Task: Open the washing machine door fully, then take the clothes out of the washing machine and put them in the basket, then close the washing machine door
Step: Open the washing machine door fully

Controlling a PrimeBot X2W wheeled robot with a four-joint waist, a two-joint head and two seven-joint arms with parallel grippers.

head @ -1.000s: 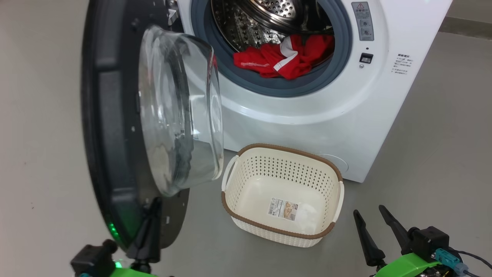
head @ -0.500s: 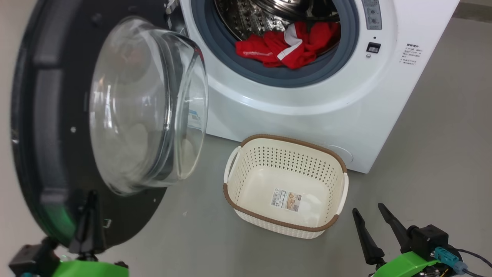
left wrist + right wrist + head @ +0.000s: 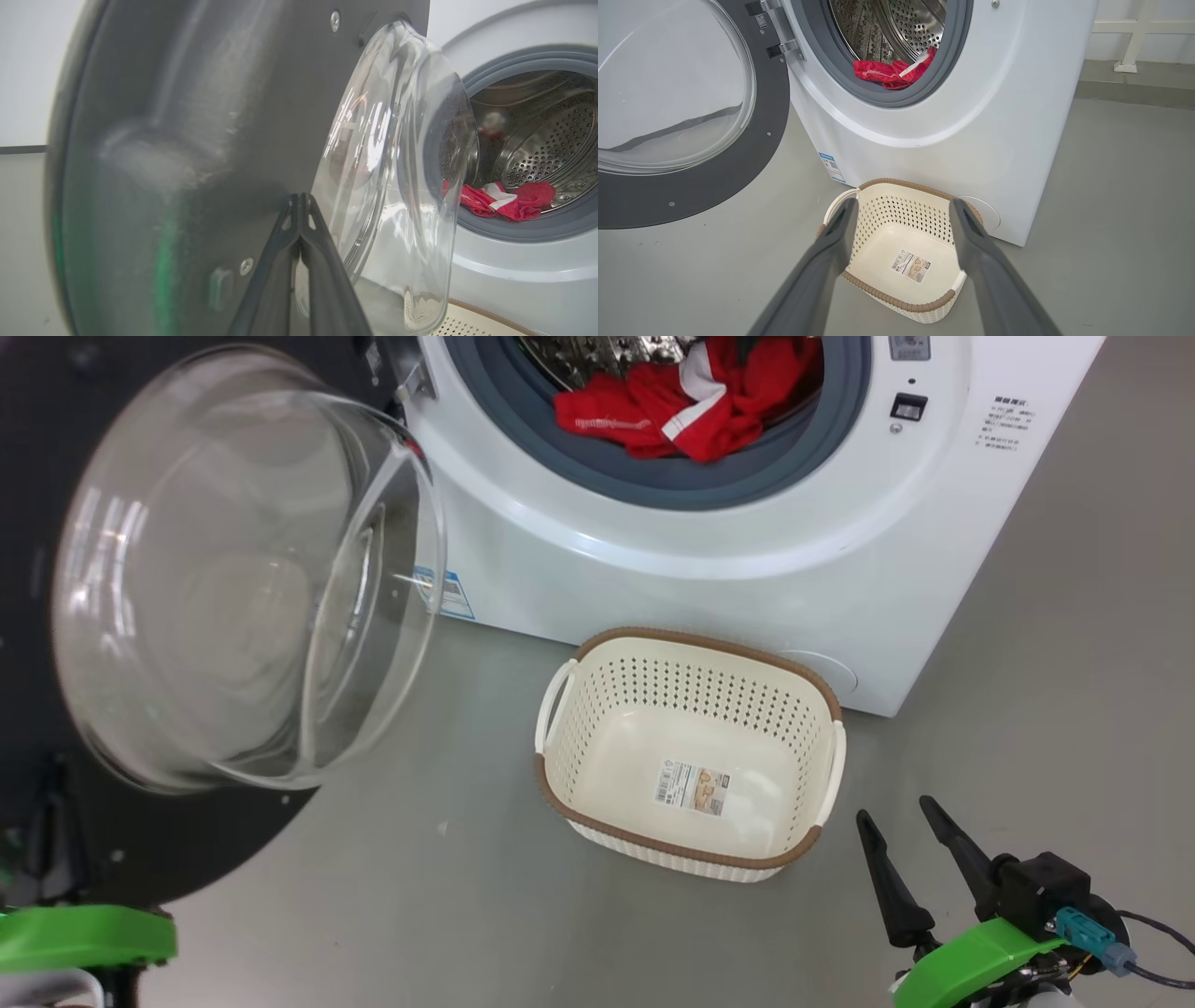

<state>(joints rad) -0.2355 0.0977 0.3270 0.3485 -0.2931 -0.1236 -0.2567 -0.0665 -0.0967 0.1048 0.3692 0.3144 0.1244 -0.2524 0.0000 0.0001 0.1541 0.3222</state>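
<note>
Clothes point(image 3: 686, 411): red, likely soft, light, limp; pinch bunched fold by white stripe. Lies in drum mouth, ahead of and above your right pincer point(image 3: 894, 810), past basket point(image 3: 691, 644). Right pincer wide open, empty. Left pincer point(image 3: 300, 198) shut, empty, tips at washing machine door point(image 3: 187, 140).

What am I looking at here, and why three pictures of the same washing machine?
This is a wheeled robot with two arms, each ending in a two-fingered claw. One picture comes from a camera on its head, looking down; the other two from cameras on its wrists, looking along each claw's fingers. On the grey floor stand a white washing machine and, before it, an empty cream basket. The washing machine door is swung open, and red clothes lie inside at the opening. The left claw is shut, its tip at the door's dark inner face, holding nothing. The right claw is open and empty, beside the basket.
</note>
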